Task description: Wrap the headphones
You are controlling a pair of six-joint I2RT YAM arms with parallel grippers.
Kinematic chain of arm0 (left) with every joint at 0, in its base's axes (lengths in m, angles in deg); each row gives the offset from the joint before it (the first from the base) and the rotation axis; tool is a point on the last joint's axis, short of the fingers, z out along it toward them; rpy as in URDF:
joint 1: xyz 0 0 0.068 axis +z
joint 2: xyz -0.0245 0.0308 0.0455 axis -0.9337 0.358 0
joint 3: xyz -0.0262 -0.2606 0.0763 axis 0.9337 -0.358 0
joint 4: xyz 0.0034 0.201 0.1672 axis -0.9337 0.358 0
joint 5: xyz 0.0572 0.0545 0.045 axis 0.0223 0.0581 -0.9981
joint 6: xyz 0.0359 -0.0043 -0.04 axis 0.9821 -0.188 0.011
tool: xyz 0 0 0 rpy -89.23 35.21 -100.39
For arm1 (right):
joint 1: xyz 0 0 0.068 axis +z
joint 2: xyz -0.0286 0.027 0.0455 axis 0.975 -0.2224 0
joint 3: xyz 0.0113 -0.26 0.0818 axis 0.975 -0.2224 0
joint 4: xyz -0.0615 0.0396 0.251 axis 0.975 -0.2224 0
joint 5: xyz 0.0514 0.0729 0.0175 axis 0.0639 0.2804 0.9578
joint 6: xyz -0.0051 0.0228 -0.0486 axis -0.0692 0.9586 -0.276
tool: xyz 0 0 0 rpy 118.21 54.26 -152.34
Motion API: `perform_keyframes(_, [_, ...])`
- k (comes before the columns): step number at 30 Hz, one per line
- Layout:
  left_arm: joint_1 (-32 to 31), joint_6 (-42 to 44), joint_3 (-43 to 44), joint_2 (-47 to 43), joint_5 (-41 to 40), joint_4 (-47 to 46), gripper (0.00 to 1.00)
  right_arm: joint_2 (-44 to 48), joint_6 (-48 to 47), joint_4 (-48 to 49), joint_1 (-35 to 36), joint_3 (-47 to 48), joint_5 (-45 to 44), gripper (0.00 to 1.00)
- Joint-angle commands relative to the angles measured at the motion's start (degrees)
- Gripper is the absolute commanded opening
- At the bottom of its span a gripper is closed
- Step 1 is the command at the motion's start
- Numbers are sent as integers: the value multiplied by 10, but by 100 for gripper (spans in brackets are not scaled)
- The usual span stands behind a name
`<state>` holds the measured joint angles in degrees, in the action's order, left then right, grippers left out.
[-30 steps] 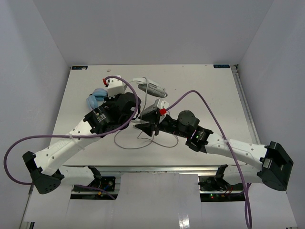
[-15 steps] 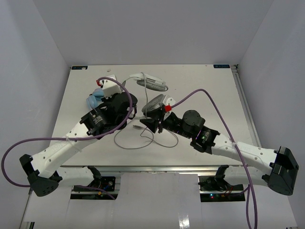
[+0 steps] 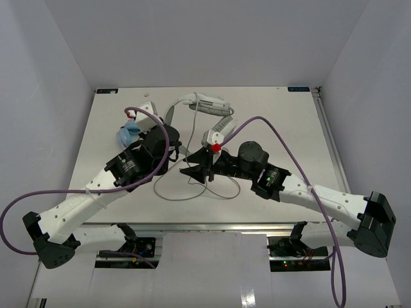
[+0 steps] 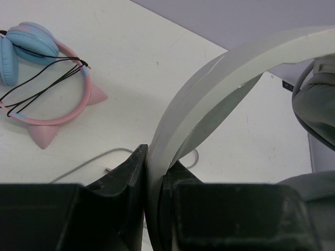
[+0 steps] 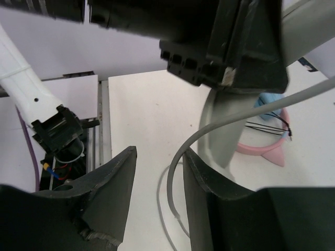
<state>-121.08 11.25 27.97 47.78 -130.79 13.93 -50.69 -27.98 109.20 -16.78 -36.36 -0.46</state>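
The white-and-grey headphones point(image 3: 209, 104) hang above the table's back middle. My left gripper point(image 3: 174, 149) is shut on their arched headband point(image 4: 209, 94), which rises from between the jaws in the left wrist view; a grey ear cup point(image 4: 316, 102) shows at the right there. My right gripper point(image 3: 192, 172) is open just right of the left one. The thin grey cable point(image 5: 178, 162) runs down between its jaws, close to the right finger point(image 5: 209, 183), without being clamped. The rest of the cable point(image 3: 192, 192) lies looped on the table below both grippers.
A blue-and-pink cat-ear headset point(image 3: 128, 135) with thin dark cord lies at the left; it also shows in the left wrist view point(image 4: 42, 78) and the right wrist view point(image 5: 267, 149). Purple arm cables arc above both arms. The table's metal front rail point(image 5: 103, 125) is near.
The left gripper has carried the headphones up and toward the back. The right gripper has barely moved, jaws open around the cable.
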Motion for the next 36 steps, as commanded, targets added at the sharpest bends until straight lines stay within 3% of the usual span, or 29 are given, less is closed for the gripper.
perform_keyframes(1, [-1,-29,0,-53,13,-70,0,-24,0,15,-6,27,51,48])
perform_keyframes(7, [-1,-26,0,-61,14,-74,0,-41,15,34,-6,20,58,48])
perform_keyframes(20, [-1,-59,14,-59,-19,-44,0,-36,35,169,-4,-101,-64,47])
perform_keyframes(36, [-1,-98,17,-48,-6,-44,0,-149,43,498,-4,-210,-104,46])
